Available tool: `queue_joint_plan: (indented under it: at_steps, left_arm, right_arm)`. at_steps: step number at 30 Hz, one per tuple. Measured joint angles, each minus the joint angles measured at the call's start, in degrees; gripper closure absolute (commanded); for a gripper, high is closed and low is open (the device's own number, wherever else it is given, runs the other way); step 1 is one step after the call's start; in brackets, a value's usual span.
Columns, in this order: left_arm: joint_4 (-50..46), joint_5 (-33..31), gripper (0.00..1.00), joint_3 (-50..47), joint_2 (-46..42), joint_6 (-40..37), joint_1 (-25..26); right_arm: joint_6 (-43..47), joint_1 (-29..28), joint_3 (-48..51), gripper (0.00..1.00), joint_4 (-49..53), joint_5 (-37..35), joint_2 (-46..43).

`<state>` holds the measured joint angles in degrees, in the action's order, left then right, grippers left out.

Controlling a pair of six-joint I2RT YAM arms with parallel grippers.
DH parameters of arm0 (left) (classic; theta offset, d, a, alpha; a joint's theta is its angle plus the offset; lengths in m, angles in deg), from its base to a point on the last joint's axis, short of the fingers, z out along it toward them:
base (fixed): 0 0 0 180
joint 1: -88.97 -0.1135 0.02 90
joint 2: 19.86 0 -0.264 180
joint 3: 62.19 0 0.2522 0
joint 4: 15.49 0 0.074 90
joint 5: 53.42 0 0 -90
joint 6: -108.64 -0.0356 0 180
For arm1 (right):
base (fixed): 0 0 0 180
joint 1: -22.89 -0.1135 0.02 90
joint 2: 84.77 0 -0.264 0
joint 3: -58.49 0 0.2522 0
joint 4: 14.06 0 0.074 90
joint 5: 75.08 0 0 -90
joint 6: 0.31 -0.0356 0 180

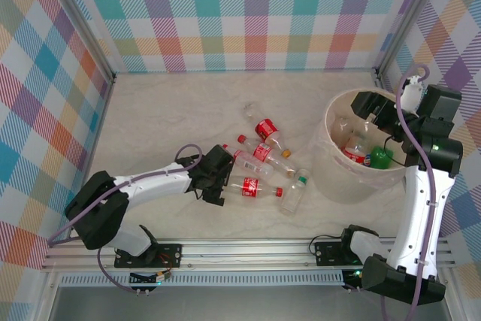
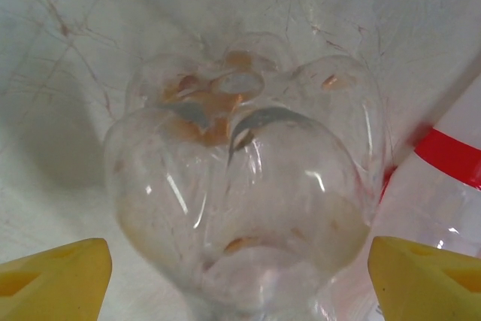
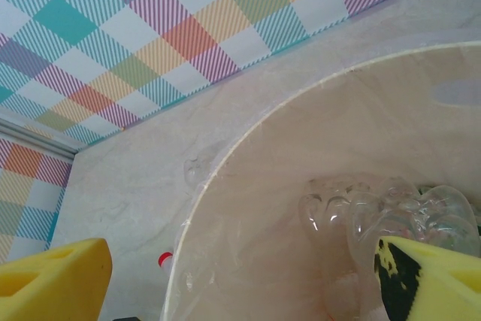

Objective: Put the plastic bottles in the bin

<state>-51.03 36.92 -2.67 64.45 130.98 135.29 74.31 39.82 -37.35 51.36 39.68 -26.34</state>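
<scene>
Several clear plastic bottles lie mid-table: a red-labelled one [image 1: 266, 128], an orange-capped one [image 1: 260, 153], a green-capped one [image 1: 295, 192] and a red-capped one [image 1: 252, 186]. My left gripper [image 1: 217, 179] is at the base end of that last bottle. In the left wrist view its lobed clear base [image 2: 240, 178] sits between my open yellow fingertips [image 2: 52, 280], left gripper [image 2: 240, 287]. The cream-white bin [image 1: 334, 178] stands at the right, holding a green bottle [image 1: 381, 158] and others. My right gripper [image 1: 373, 111] hangs open over the bin rim [image 3: 225, 186], right gripper [image 3: 240, 283] holding nothing.
Another red-labelled bottle [image 2: 451, 163] lies right beside the one between my left fingers. The orange-capped bottle's clear base [image 1: 248, 109] lies farther back. Clear bottle bases [image 3: 376, 208] rest inside the bin. Checked walls close the table on three sides.
</scene>
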Motion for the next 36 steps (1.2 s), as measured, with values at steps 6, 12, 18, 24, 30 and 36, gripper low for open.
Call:
queue_joint_plan:
  at_steps: [6,12,18,24,30,36]
  left_arm:
    - [0.98,-0.42,0.27,0.04,1.46,0.48,0.00]
    - [0.98,-1.79,0.34,0.04,1.46,0.48,0.00]
    - [1.18,-2.54,0.37,0.04,1.70,0.48,0.00]
    - [2.12,-2.54,0.41,0.55,3.26,0.50,0.00]
    - [2.08,-2.56,0.48,1.03,3.48,0.48,-0.33]
    - [-0.55,-3.52,0.52,1.57,2.62,0.33,-1.97]
  right_arm:
    - [0.00,0.00,0.50,0.10,0.11,-0.28,0.00]
    - [0.00,0.00,1.01,0.10,0.09,-0.28,0.00]
    - [0.00,0.00,1.42,0.10,0.07,-0.28,0.00]
    - [0.00,0.00,1.51,0.10,0.07,-0.28,0.00]
    - [0.02,0.00,1.51,0.10,0.07,-0.28,0.00]
    - [0.00,0.00,1.51,0.10,0.07,-0.22,0.00]
